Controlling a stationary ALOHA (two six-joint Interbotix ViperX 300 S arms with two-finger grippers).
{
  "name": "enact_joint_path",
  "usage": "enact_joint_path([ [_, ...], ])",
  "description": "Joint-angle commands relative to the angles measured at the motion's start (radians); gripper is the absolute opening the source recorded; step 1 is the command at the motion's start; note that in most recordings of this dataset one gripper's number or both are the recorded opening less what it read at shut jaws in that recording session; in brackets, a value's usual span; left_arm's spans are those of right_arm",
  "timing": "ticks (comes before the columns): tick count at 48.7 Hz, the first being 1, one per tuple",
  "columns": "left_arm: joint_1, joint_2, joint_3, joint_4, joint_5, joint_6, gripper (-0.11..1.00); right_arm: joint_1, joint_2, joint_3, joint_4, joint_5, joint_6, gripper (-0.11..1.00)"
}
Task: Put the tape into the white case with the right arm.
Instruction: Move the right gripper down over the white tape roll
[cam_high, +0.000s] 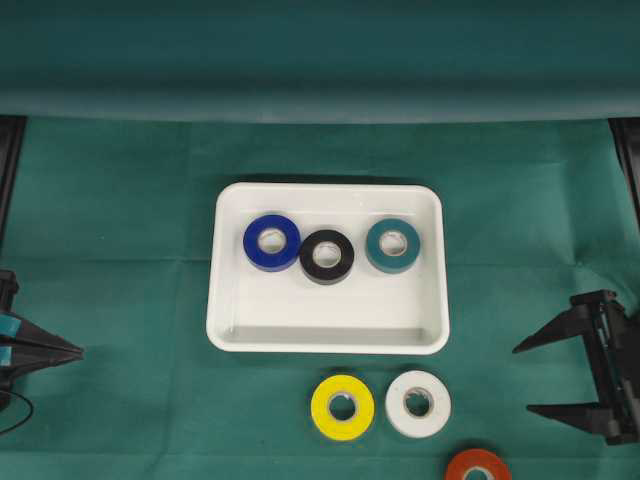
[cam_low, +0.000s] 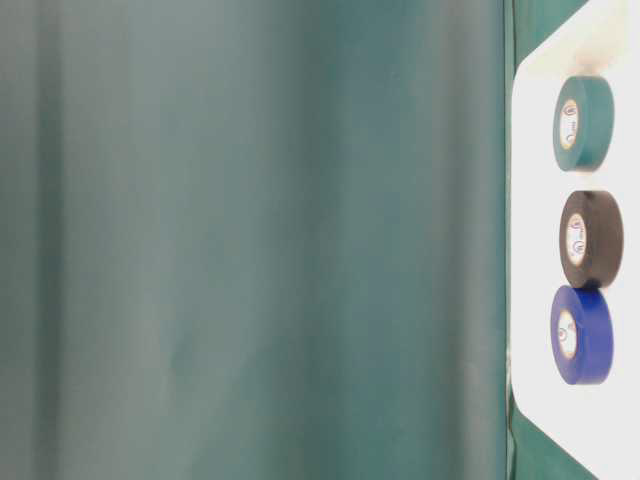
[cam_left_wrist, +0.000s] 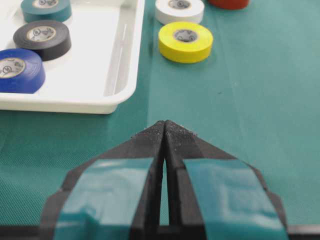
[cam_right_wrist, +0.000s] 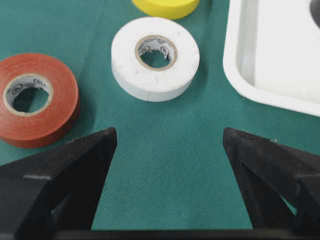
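A white case (cam_high: 327, 335) sits at the centre of a green cloth (cam_high: 120, 250), holding three rolls of tape in a row along its far half: a blue roll (cam_high: 271, 241), a black roll (cam_high: 327, 256) touching it, and a teal roll (cam_high: 392, 245) a little apart. Three more rolls lie flat on the cloth just outside the tray's near rim: a yellow roll (cam_high: 342, 406), a white roll (cam_high: 417, 403) beside it, and a red roll (cam_high: 478, 466) at the picture's bottom edge. The right gripper (cam_high: 535, 378) hovers at the right side of the cloth, its two pointed black fingers spread wide with nothing between them; its wrist view faces the white and red rolls. The left gripper (cam_left_wrist: 164, 127), marked with light-blue strips, rests at the left edge, fingertips pressed together and empty.
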Motion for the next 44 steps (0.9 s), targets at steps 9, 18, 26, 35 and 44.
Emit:
enact_joint_path([
  [9,0.002,0.018,-0.014,0.0,-0.005,0.0,0.0,0.018,0.141,-0.092,0.009,-0.003,0.002,0.73],
  [18,0.002,0.018,-0.014,-0.002,-0.005,0.0,0.0,0.046,0.256,-0.16,0.009,-0.003,0.002,0.73],
  [26,0.002,0.018,-0.014,-0.002,-0.006,0.0,0.0,0.061,0.37,-0.233,0.009,-0.003,0.002,0.73],
  [35,0.003,0.018,-0.014,0.0,-0.005,0.0,0.0,0.074,0.488,-0.305,0.009,-0.003,0.0,0.73],
  [44,0.002,0.018,-0.014,-0.002,-0.005,0.0,0.0,0.089,0.603,-0.373,0.009,-0.003,0.002,0.73],
])
